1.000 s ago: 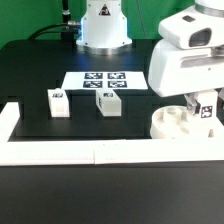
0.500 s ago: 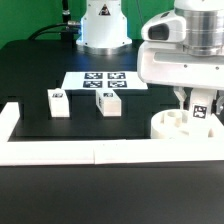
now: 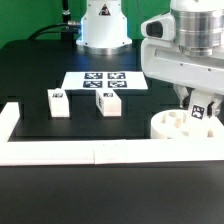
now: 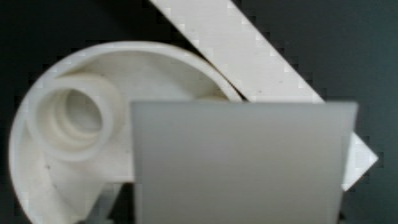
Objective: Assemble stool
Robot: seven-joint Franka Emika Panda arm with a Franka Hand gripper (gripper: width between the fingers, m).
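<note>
The round white seat [image 3: 172, 126] lies at the exterior view's right, against the front rail. My gripper [image 3: 200, 104] is shut on a white leg block [image 3: 204, 111] with a square tag and holds it upright over the seat's right side. I cannot tell whether the block touches the seat. Two more tagged leg blocks [image 3: 58, 102] [image 3: 107, 102] stand on the black table at the left and centre. In the wrist view the held leg [image 4: 240, 160] fills the foreground as a grey slab. It hides part of my fingers. Beside it shows the seat [image 4: 71, 160] with a round socket [image 4: 79, 110].
The marker board [image 3: 100, 80] lies flat behind the two loose legs. A long white border rail [image 3: 90, 152] runs along the front and turns up at the left [image 3: 8, 120]. It also crosses the wrist view [image 4: 228, 40]. The robot base [image 3: 103, 25] stands at the back.
The arm's wrist has turned and shifted a little toward the exterior view's left. The held leg stays over the seat's right side. The loose legs have not moved.
</note>
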